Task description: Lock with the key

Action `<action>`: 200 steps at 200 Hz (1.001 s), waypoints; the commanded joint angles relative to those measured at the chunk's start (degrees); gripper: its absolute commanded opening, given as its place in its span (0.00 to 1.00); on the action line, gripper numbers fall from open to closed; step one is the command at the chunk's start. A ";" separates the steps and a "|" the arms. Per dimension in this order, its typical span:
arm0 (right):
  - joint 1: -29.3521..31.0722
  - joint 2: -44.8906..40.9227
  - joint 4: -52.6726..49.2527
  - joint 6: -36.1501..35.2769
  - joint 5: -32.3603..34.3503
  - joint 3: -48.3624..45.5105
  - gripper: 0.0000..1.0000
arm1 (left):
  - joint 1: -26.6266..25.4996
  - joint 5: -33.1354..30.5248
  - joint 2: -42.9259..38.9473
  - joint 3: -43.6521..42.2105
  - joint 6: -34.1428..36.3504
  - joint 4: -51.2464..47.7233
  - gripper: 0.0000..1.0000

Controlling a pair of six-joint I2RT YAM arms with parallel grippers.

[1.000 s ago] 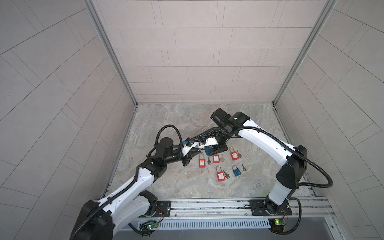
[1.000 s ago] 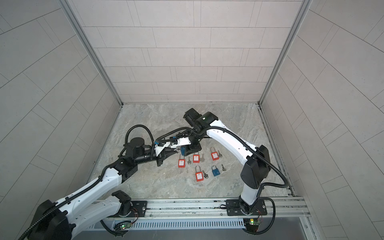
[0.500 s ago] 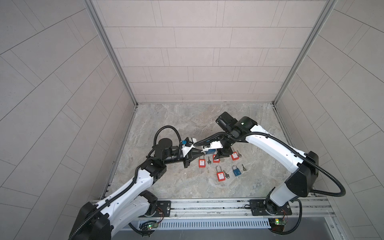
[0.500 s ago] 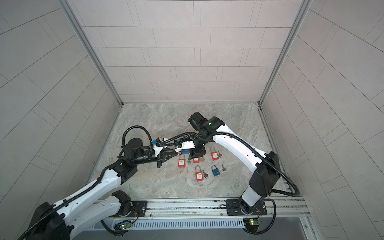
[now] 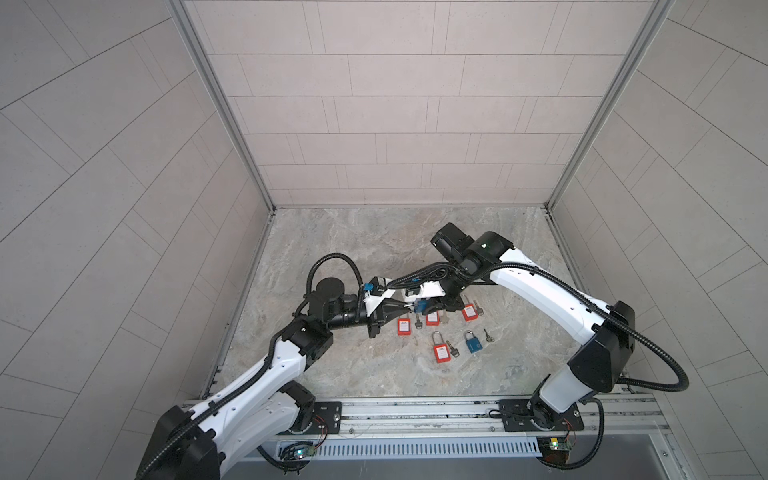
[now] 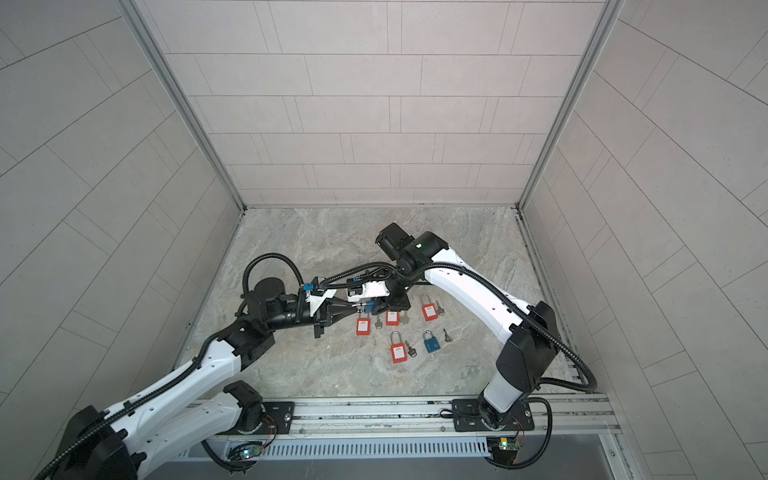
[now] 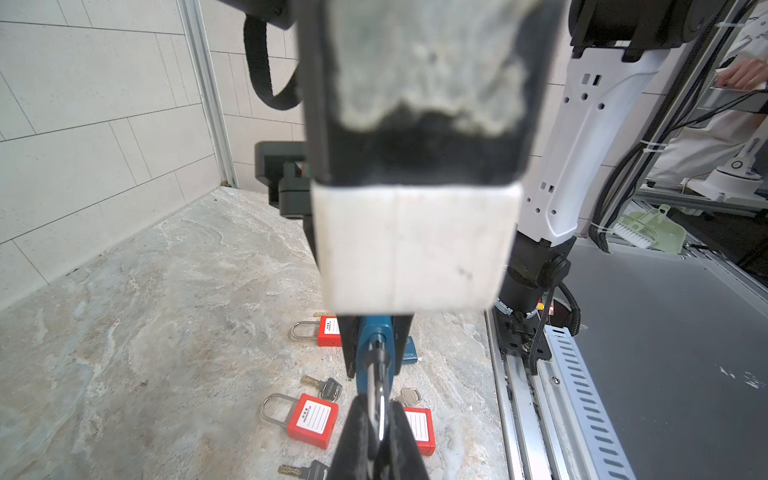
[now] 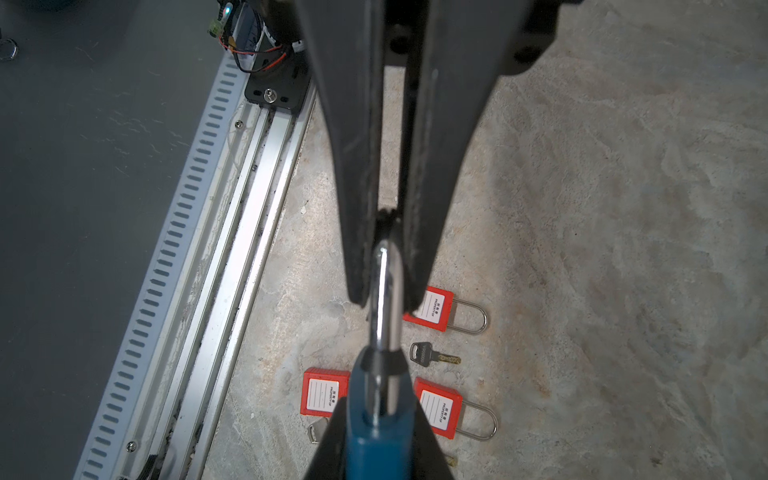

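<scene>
Overall: I see both arms meeting nose to nose above the table (image 5: 332,249), over the left end of the padlock group.
Left gripper (image 5: 409,308): it reaches in from the left, lying nearly level. Its jaws are pressed together on a bright steel bar that stands out of the blue body, with the fingertips almost meeting around it in the left wrist view (image 7: 380,405).
Steel bar: it looks rounded and chromed in both wrist views, so I read it as the shackle (image 8: 386,299) seen edge-on.
Right gripper (image 5: 424,308): it comes in from the right and far side, angled down. Its jaws pinch the blue body, with one of the dark fingers (image 7: 350,349) on each flank.
Held blue padlock (image 8: 378,449): it is off the table, between the two grippers, above the left end of the far row of red padlocks.
Key: I cannot make out this padlock's own key in any view.
Red padlocks: four lie flat on the table, three in the far row (image 5: 403,327) (image 5: 432,318) (image 5: 469,312) and one in the near row (image 5: 441,353).
Second blue padlock (image 5: 474,345): it lies flat in the near row, just right of the near red one.
Loose keys: they lie beside the padlocks on the table, for example (image 5: 454,353) and (image 5: 488,335).
</scene>
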 commanded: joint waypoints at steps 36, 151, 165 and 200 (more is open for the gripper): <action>0.14 -0.20 -4.33 -3.24 -7.73 3.53 0.00 | -4.00 -2.26 -1.06 0.34 4.08 3.48 0.00; 1.84 -5.59 11.80 0.51 -2.72 0.35 0.00 | -10.11 -7.12 6.49 -1.56 -8.54 20.78 0.00; 2.04 -5.90 10.85 -0.05 -1.80 0.17 0.00 | -10.11 -7.03 6.45 -0.75 -8.56 19.29 0.00; 2.18 -6.88 9.61 0.17 -8.68 0.11 0.00 | -10.33 -7.53 6.14 -0.62 -4.89 16.01 0.00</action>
